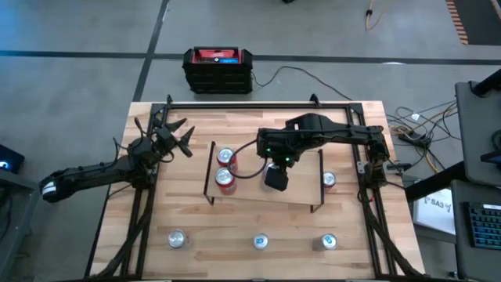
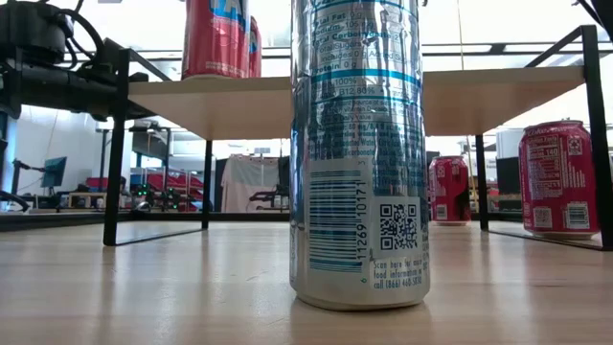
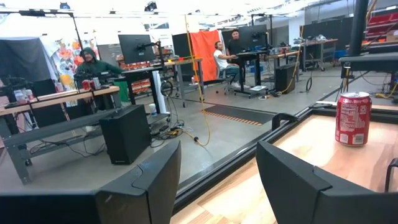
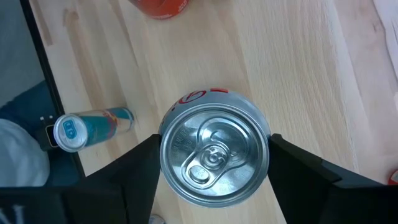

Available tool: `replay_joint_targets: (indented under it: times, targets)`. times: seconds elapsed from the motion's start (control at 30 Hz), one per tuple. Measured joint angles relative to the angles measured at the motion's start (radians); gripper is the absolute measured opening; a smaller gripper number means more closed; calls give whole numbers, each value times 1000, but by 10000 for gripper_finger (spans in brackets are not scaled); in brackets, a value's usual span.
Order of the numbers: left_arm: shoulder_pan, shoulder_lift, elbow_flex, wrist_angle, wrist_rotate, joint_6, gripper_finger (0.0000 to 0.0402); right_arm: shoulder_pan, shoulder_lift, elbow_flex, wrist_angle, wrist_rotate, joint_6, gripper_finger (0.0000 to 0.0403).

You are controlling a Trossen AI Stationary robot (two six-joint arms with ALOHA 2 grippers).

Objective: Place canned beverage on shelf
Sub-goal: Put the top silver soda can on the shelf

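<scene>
red can (image 4: 214, 154) stands upright, long axis vertical, silver pull-tab top up, over the shelf (image 1: 301, 188) board. right claw (image 4: 214, 163) is opening around it, fingers (image 4: 134, 168) either side of the rim. two more red cans (image 1: 225, 179) stand at the shelf's left end. left claw (image 3: 217, 180) sits apart and empty by the table's (image 1: 219, 235) far left edge.

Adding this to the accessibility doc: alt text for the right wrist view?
Looking straight down, the right gripper has a finger on each side of a silver-topped can standing on the light-wood shelf. A blue can stands lower down, past the shelf's edge.
</scene>
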State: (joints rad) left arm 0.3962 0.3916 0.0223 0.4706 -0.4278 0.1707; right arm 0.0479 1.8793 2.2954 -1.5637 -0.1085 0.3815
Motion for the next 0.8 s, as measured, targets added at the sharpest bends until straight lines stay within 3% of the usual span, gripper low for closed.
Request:
replay_joint_targets:
  times: [0.4, 0.8]
  targets:
    - [0, 0, 0, 0, 0, 0, 195, 0, 2, 3, -1, -4, 12, 281]
    - [0, 0, 0, 0, 0, 0, 195, 0, 4, 2, 12, -39, 38, 286]
